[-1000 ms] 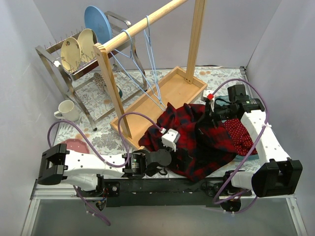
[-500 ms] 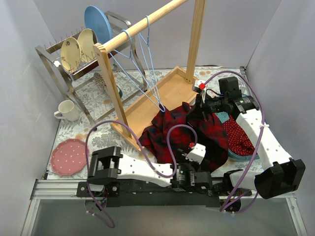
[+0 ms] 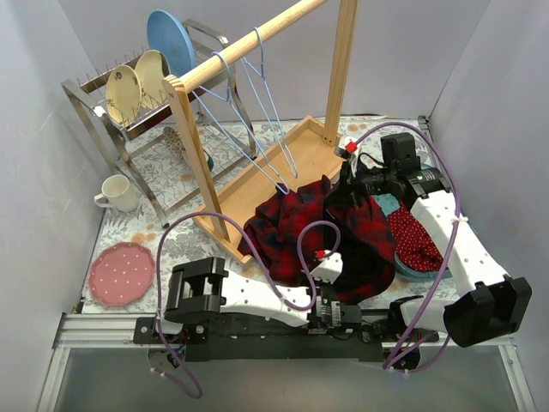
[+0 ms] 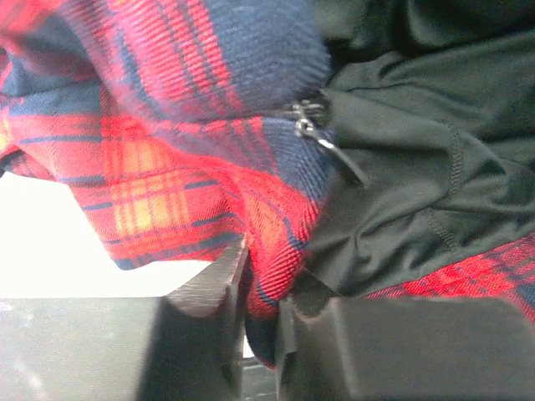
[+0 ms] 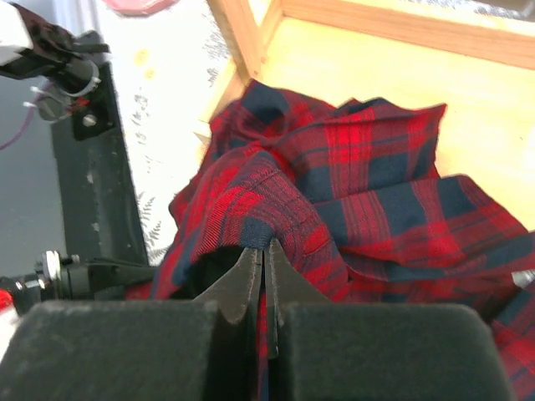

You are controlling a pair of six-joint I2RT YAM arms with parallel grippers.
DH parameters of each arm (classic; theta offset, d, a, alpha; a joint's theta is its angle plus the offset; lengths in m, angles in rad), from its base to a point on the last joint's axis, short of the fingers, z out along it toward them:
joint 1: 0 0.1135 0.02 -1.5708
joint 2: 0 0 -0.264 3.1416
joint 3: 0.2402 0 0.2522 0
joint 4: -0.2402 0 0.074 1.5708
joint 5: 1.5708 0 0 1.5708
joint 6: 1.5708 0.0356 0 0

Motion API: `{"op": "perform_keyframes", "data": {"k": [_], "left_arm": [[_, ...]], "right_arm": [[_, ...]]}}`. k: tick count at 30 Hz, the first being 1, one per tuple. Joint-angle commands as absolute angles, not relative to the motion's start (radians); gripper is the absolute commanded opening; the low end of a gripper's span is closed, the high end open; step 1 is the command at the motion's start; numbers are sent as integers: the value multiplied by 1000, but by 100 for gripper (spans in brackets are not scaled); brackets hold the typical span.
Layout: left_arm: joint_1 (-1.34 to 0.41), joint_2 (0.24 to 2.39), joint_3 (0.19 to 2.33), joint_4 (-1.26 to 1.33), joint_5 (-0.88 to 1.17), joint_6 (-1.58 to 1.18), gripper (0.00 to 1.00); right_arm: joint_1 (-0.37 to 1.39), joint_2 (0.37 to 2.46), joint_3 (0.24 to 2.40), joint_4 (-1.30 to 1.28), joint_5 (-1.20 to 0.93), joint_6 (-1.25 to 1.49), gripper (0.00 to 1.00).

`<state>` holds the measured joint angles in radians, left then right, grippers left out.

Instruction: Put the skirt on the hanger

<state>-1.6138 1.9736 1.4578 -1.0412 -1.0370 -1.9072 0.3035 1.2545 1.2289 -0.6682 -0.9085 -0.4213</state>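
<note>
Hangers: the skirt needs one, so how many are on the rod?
2. Both hang on the rod: one hanger nearer its lower left end, the other just to its right. None seems hidden.

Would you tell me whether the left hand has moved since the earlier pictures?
Yes. The left hand has moved down, closer to the table top, and now pinches the plaid skirt.
</note>
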Motion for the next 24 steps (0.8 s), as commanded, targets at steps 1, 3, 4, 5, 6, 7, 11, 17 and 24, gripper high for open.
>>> {"op": "perform_keyframes", "data": {"k": [1, 3, 4, 5, 6, 7, 11, 17, 24], "left_arm": [[-1606, 1806, 1346, -896, -1037, -1832, 11], [-1603, 1676, 1263, -701, -987, -1708, 8], [-1600, 1625, 1179, -645, -936, -1678, 6], [-1597, 1521, 1139, -591, -914, -1655, 5], [-1586, 1467, 1102, -506, -895, -1622, 4], [-1580, 1415, 1029, -468, -868, -1605, 2], [-1540, 1136, 912, -358, -776, -1551, 0], [-1391, 971, 825, -368, -664, -1571, 0], [-1325, 1032, 805, -316, -611, -1603, 0]], "right_arm": [[307, 1216, 1210, -624, -800, -446, 1], [307, 1212, 1192, -620, -737, -459, 1], [305, 1215, 1180, -618, -680, -466, 1], [307, 1218, 1154, -606, -658, -482, 1], [307, 1219, 1140, -595, -641, -483, 1], [307, 1227, 1129, -588, -615, -485, 1], [307, 1272, 1150, -566, -592, -488, 1], [314, 1408, 1265, -666, -682, -523, 11], [318, 1349, 1249, -801, -749, -555, 62]]}}
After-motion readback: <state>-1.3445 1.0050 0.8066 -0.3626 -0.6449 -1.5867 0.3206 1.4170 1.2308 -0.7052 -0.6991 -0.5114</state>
